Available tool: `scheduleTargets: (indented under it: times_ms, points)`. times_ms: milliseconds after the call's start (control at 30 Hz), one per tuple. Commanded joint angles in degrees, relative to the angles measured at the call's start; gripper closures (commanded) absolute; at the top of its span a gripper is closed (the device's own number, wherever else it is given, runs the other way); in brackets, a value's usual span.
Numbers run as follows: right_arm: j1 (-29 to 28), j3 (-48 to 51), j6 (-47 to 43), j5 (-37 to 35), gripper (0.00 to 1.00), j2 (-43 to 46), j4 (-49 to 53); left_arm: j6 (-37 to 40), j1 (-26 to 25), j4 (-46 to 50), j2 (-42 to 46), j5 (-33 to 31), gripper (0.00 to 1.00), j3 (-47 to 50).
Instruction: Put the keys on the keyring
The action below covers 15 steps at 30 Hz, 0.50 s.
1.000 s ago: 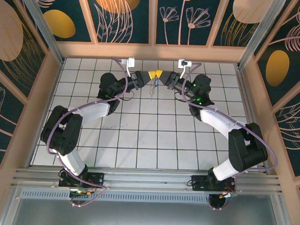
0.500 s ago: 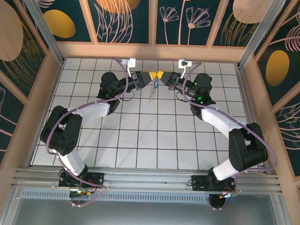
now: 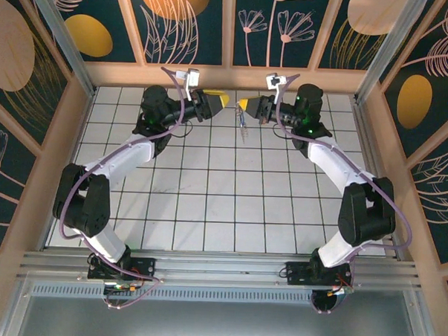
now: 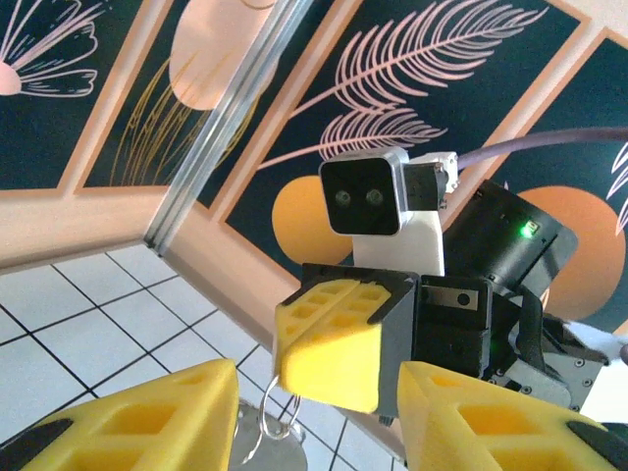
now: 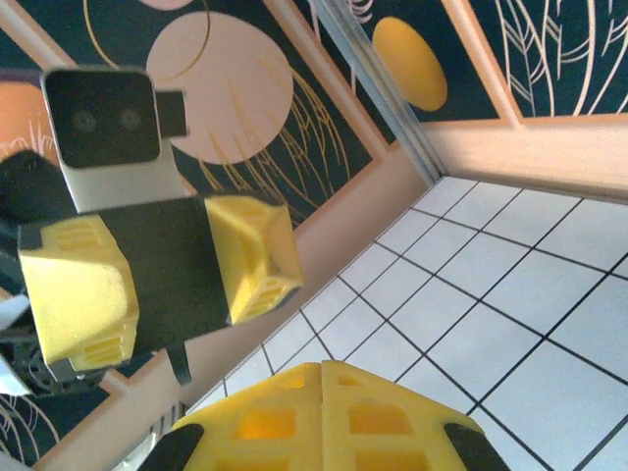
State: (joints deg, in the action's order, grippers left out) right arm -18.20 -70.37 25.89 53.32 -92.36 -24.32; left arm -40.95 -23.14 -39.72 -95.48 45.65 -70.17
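Dangling silvery metal keyring cluster (image 4: 273, 417) hangs below clenched right gripper (image 4: 329, 343); left gripper (image 3: 221, 100) released, opposite, apart. Threading step, seemingly; next needs left pinching ring.

From above, the keyring (image 3: 243, 126) hanging under the right gripper (image 3: 244, 104) is too small to tell its parts apart. In the left wrist view its silvery rings (image 4: 276, 417) run off the bottom edge, their top hidden behind the right gripper's yellow finger (image 4: 329, 343).
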Motion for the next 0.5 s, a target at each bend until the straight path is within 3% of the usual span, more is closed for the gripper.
scheduleTargets:
  times_ms: [0, 467]
  points:
    - [0.11, -2.98, -4.20, 3.60, 1.00, -0.71, 3.33, 4.11, 0.29, 5.00, -2.13, 4.78, 0.53, -2.98]
    - [0.00, 2.60, 5.80, 2.94, 1.00, -0.21, -10.27, -3.74, 0.28, -4.87, -4.70, 7.08, 0.56, 0.82]
